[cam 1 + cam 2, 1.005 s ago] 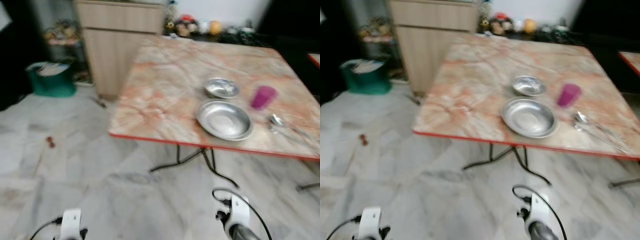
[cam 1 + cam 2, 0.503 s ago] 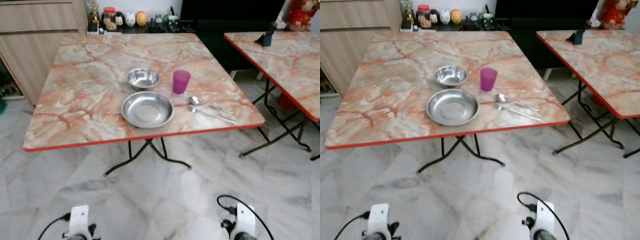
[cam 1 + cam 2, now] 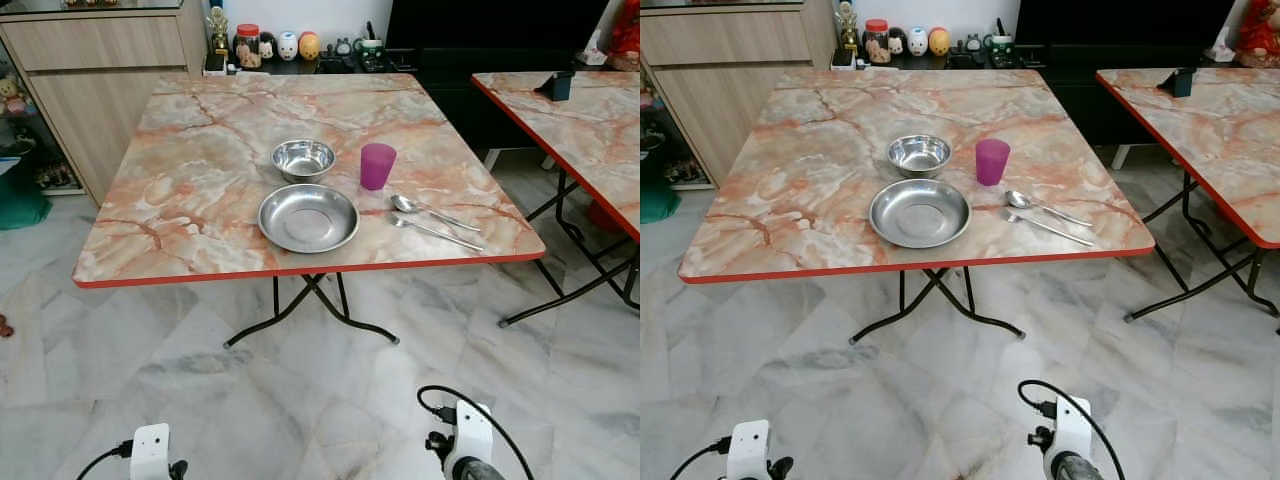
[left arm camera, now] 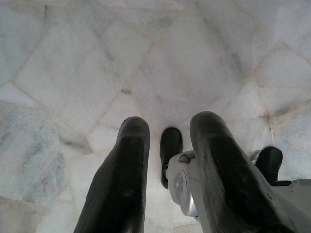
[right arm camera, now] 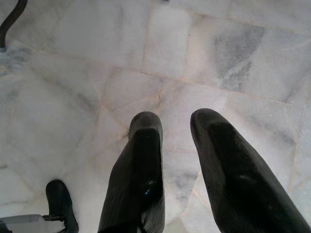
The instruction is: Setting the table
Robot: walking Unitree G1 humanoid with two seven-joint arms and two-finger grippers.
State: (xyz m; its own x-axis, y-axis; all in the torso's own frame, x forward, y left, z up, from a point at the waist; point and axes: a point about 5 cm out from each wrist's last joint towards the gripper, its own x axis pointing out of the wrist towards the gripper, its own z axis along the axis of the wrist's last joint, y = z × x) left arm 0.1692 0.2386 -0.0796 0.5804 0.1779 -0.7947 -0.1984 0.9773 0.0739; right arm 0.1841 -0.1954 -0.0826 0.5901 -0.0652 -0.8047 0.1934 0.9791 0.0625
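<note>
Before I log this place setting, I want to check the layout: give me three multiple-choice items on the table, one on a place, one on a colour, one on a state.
1. Where does the small bowl sit?
A. beyond the plate
B. inside the plate
C. on the floor

2. What colour is the cup?
A. green
B. purple
C. white

3. How does the cup stand?
A. tipped over
B. upside down
C. upright

Answers:
1 A: the bowl rests on the table just past the plate's far rim.
2 B: it is plainly purple.
3 C: its open mouth faces up, beside the spoon and fork.
</note>
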